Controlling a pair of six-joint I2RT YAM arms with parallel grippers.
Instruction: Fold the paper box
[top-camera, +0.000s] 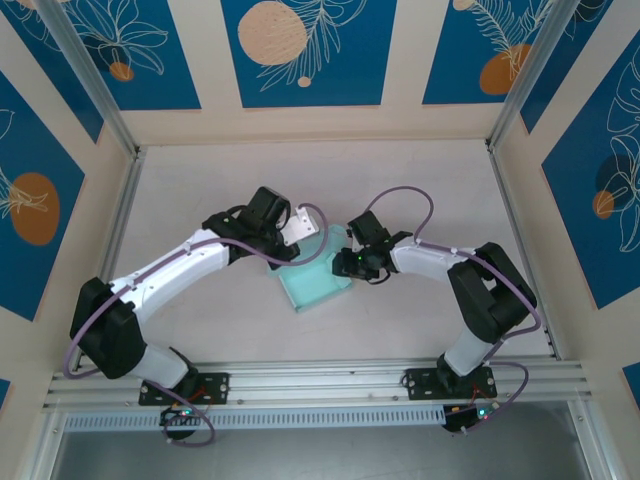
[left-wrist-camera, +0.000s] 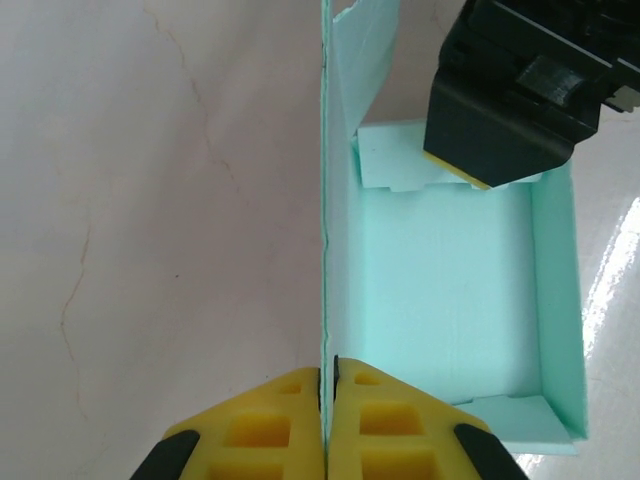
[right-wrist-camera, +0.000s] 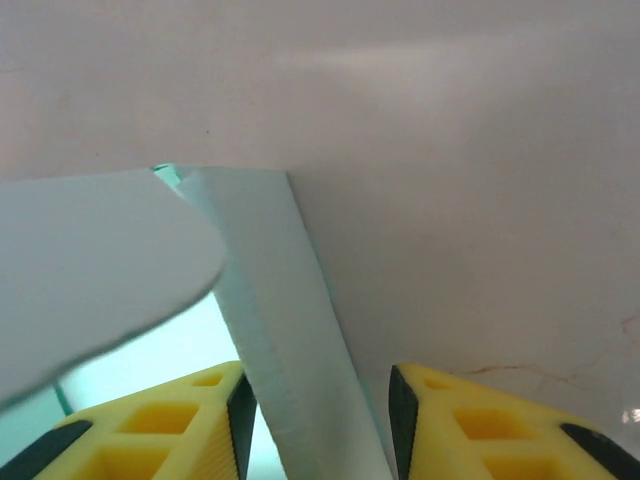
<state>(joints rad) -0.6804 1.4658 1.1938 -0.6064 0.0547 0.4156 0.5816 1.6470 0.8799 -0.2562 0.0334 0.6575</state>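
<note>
- The left hand is pressed together. Its yellow pads pinch the thin top edge of the raised lid of the paper box, on the box's left side.
- The right hand is spread, with a pad on either side of an upright strip of the same card. A little gap shows beside one pad, so it looks placed around the strip rather than gripping it.
- The box sits on the table midway between the two arms. It is half formed: the floor lies flat, the long walls are up, and small tabs lean inward at both ends.
- The card looks very light and thin, so it should bend at the scored lines with little force, but it would also crease or crush easily.
- On the smooth table it will probably slide unless one hand anchors it.
- The best hold is a gentle pinch on a wall or flap close to its fold.
- The top view shows where the arms meet over the box, though the hands cover much of it.
- The left wrist view shows the inside of the box, the tabs, and the right hand's dark body over the far end.
- The right wrist view shows the strip between the pads and a blurred flap close to the lens.
</note>
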